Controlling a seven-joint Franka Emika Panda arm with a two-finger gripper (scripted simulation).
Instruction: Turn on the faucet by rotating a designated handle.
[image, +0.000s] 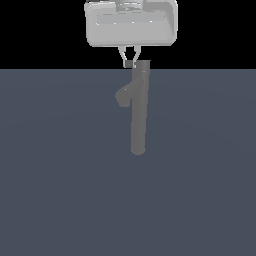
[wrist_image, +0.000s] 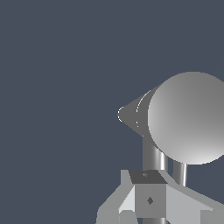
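Observation:
The faucet (image: 138, 110) is a tall grey column standing upright on the dark floor, with a stubby angled spout (image: 122, 96) on the exterior view's left. My gripper (image: 130, 63) hangs at the column's capped upper end, its fingers drawn together into a narrow V. In the wrist view the round cap (wrist_image: 188, 118) fills the side, with a cone shape (wrist_image: 129, 114) beside it. The thin handle rod (wrist_image: 155, 159) runs from under the cap and passes behind my closed fingertips (wrist_image: 148, 197). I cannot tell whether they touch it. A second thin rod (wrist_image: 179, 173) runs beside it.
The flat dark blue-grey floor (image: 60, 175) spreads all around the faucet. The arm's pale grey hand body (image: 131, 22) is at the top of the exterior view, against a black background.

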